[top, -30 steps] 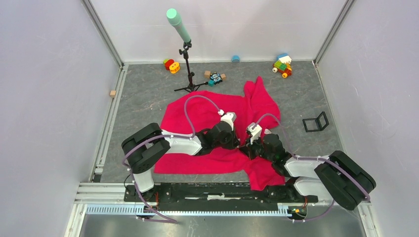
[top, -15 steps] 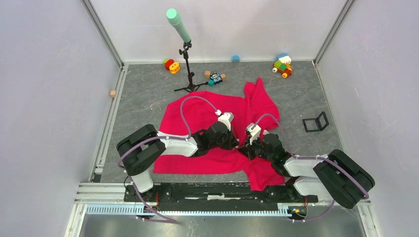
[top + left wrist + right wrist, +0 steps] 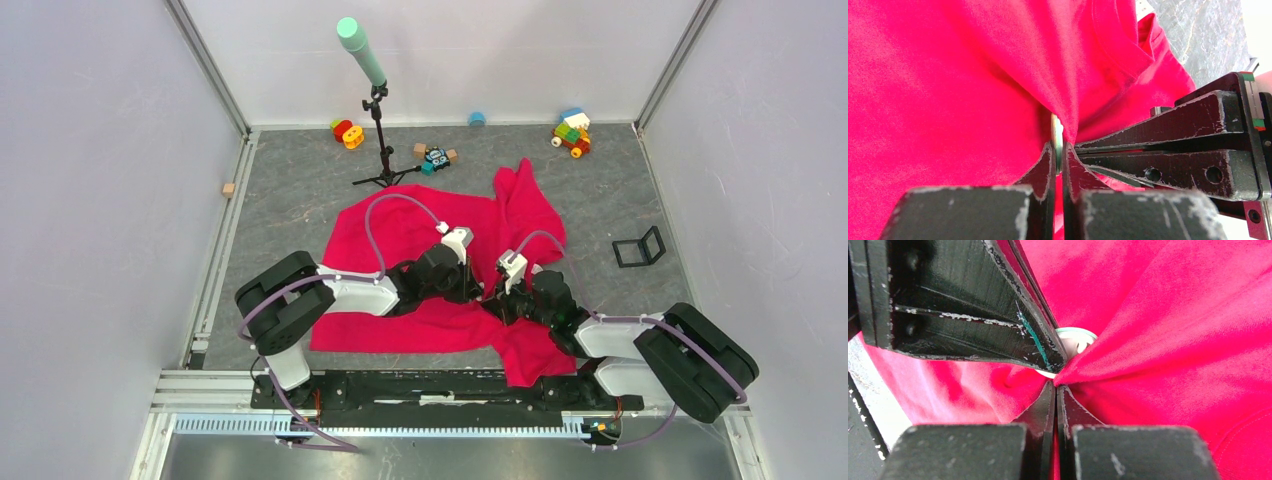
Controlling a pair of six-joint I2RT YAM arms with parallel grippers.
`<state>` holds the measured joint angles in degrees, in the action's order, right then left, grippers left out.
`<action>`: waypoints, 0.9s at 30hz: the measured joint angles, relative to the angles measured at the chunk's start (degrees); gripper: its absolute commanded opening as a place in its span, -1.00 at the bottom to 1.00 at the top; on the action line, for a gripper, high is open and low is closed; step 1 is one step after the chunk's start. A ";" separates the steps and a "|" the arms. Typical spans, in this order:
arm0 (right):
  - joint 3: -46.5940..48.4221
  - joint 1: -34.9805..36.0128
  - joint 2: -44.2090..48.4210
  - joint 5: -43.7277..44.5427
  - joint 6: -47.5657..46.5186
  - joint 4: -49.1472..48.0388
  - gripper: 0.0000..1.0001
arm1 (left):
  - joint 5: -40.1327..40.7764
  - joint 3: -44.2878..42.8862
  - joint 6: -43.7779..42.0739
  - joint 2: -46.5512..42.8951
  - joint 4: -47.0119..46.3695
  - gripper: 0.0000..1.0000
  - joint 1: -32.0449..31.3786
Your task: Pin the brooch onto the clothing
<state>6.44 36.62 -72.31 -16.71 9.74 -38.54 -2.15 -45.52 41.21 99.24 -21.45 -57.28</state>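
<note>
L pincer (image 3: pixel 1059 149) grips 1 brooch (image 3: pixel 1057 131), R pincer (image 3: pixel 1056 386) 1 shirt (image 3: pixel 1173 340)

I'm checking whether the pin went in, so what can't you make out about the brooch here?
Face of the brooch: right wrist view shows only a pale sliver, between the left hand and a T-shirt fold.
Pin: left wrist view has the brooch edge-on in that hand; fabric hides any pin.
Top view: only a pale bit of the brooch shows between the hands.

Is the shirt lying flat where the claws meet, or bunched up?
Bunched. The right claw pinches the shirt into a raised fold beside the brooch, which the left claw grips.
</note>
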 measured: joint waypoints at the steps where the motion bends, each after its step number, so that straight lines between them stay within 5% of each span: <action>1: 0.00 0.00 0.04 -0.13 0.00 0.04 -1.00 | -0.42 0.00 -0.24 0.00 0.00 -0.96 0.07; 22: -0.26 -0.04 5.38 -6.54 0.02 5.31 -1.00 | -8.55 2.82 -5.44 -3.65 -0.96 -0.96 0.83; 27: -0.26 -0.04 7.82 -6.69 0.04 6.49 -0.67 | -8.57 2.86 -5.49 -4.83 -0.90 -0.95 0.85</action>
<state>6.17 36.58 -64.49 -23.40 9.78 -32.05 -10.72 -42.65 35.73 94.41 -22.35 -56.42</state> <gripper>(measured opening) 0.053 0.047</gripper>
